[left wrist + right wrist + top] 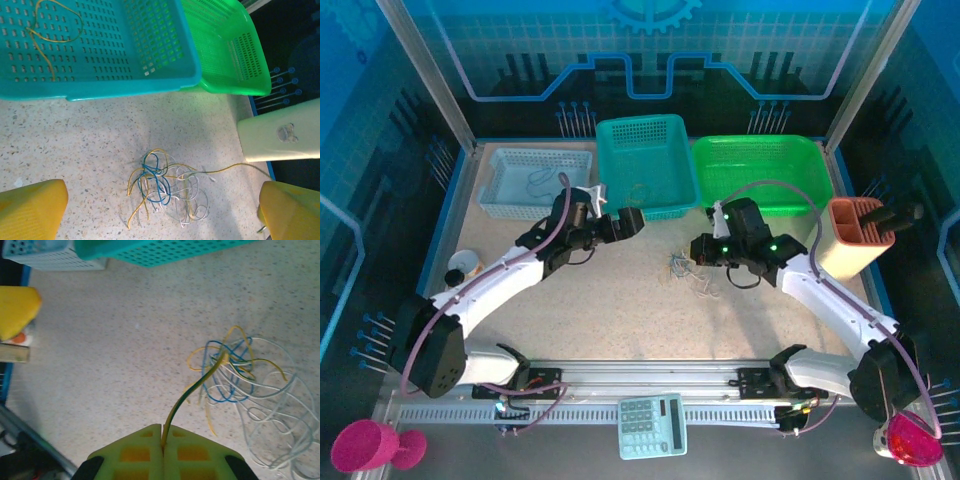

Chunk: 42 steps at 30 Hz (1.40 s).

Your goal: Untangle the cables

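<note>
Top view: small tangle of cables (pixel 685 268) on the speckled bench (pixel 620 310), about its middle, well short of the teal basket (pixel 645 160) and green basket (pixel 760 170) at the far edge. Left pincer (pixel 613 210) spread wide, left of the tangle. Right pincer (pixel 701 250) just beside the tangle, on its right.

Left wrist view: yellow, blue and white wires knotted together on the bench between two spread yellow fingers (pixel 30 210). One loose yellow wire (pixel 55 30) looped inside the teal basket.

Right wrist view: pads (pixel 130 455) pressed together, pinching one yellow strand (pixel 192 390) leading up into the knot.
</note>
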### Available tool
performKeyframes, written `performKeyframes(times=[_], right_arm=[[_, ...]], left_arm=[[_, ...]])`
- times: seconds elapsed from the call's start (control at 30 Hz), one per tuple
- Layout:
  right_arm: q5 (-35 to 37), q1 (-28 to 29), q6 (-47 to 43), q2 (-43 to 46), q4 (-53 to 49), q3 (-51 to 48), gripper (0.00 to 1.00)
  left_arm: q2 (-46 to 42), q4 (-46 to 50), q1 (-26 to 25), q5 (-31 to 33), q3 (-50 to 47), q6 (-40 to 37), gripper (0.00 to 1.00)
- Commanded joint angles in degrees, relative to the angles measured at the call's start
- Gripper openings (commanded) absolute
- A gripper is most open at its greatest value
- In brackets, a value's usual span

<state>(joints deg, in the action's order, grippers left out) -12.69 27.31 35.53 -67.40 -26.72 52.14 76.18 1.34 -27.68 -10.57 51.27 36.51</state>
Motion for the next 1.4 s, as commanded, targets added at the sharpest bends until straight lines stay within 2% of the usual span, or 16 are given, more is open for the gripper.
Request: performKeyframes(times=[0.0,0.27,0.43,0.6,0.87,1.1,1.37], right_arm=[[-8.40,-1.07,-0.20,0.80,1.29,4.10,0.00],[-11.29,-1.65,0.59,2.44,1.06,8.36,0.00],[-11.06,-1.81,0.62,2.54,1.06,8.94,0.00],[-10.03,-2.26,0.68,2.71,1.04,8.52,0.00],[-9.41,-2.75,1.51,1.40,2.71,7.93,0.00],[-9.11,-2.71,2.32,-0.40,4.81,8.14,0.00],[-8.82,-2.02,2.78,-1.45,6.20,8.34,0.00]], left_arm=[[1.29,-2.56,-0.55,-3.45,0.19,-5.45,0.99],[3.74,-6.63,-0.61,-9.04,-0.47,-7.33,0.99],[4.17,-8.27,-0.58,-10.34,0.04,-4.96,0.99],[3.12,-13.83,-0.52,-11.22,-1.42,2.34,0.99],[-1.10,-27.40,-0.70,-11.19,-5.12,20.98,0.99],[-4.20,-26.36,-2.77,-8.20,-3.18,28.28,0.99],[-0.67,-28.01,-6.10,-5.82,-0.19,34.41,0.99]])
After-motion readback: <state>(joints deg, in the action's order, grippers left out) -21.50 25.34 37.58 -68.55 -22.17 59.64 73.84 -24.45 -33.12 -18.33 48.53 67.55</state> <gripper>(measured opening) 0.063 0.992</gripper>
